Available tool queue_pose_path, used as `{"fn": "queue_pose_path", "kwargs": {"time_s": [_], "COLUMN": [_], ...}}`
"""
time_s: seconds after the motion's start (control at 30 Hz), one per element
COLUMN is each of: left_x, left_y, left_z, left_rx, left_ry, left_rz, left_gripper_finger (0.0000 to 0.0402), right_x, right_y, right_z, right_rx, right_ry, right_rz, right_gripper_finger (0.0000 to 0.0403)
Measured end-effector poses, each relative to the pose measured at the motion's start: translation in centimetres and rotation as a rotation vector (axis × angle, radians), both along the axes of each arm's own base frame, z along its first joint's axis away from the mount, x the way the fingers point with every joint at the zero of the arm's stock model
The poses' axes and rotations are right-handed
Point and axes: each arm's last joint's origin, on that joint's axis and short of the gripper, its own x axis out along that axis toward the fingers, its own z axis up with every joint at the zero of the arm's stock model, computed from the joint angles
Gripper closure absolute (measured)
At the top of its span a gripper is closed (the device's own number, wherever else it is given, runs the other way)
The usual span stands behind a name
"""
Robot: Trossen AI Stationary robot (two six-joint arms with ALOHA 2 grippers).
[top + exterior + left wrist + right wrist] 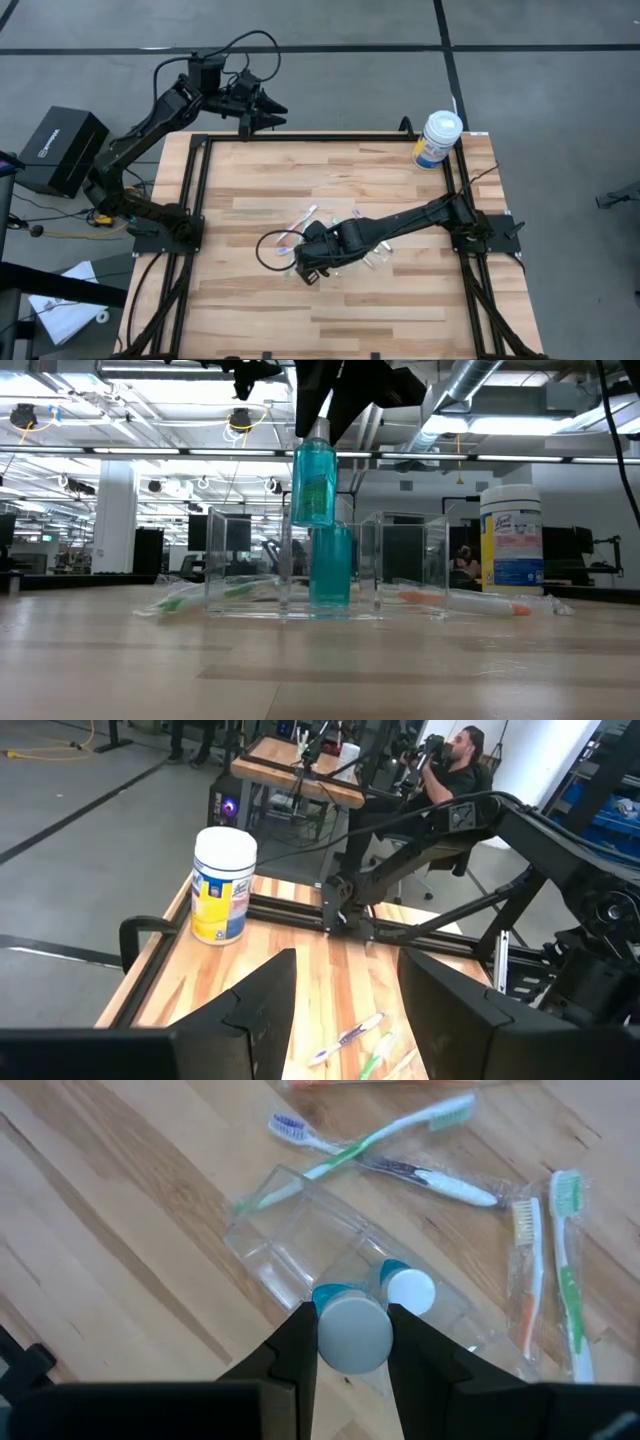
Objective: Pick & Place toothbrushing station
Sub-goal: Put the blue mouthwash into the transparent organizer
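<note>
My right gripper [352, 1342] is shut on a small teal bottle over the clear plastic container [318, 1245] at the table's middle. A second teal bottle [331, 566] stands upright inside the container, its white cap [411, 1291] up. Several pale toothbrushes lie flat on the table around the container, some crossed on one side [385, 1148] and two in wrappers on the other [545, 1270]. My left gripper [345, 1005] is open and empty, raised beyond the table's far left edge [262, 108]. My right gripper pinches the bottle at its top end, just below the white cap [352, 1332], between its two fingers. The fingers come from above, pointing down. The bottle hangs upright below them, clear of the table, its lower end [313, 518] about level with the container's rim.
A large white tub [438, 138] with a blue and yellow label stands at the table's far right corner. Black frame rails [300, 138] run along the table's edges. Bare wood lies toward the near edge [330, 320]. A person shows in the room behind [455, 760].
</note>
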Motion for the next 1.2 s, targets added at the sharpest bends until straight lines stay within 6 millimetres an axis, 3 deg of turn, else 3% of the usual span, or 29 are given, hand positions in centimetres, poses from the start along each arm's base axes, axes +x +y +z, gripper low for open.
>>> {"fn": "queue_pose_path", "kwargs": {"time_s": [0.43,0.7,1.07,1.2], "left_x": [0.0,0.0,0.1,0.1], "left_y": [0.0,0.1,0.1,0.1], "left_z": [0.1,0.2,0.3,0.3], "left_rx": [0.013,0.019,0.024,0.024], "left_ry": [-0.012,-0.019,-0.024,-0.024], "left_rz": [0.0,0.0,0.0,0.0], "left_gripper_finger": [0.023,0.023,0.023,0.023], "right_x": [-0.1,0.0,0.0,0.1], "right_y": [0.7,1.5,1.6,1.3], "right_z": [0.0,-4.0,-4.2,-5.4], "right_rx": [0.013,0.058,0.058,0.063], "right_ry": [-0.015,-0.002,-0.004,-0.01], "right_rz": [-0.01,-0.041,-0.026,-0.03], "right_gripper_finger": [0.0318,0.0318,0.0318,0.0317]}}
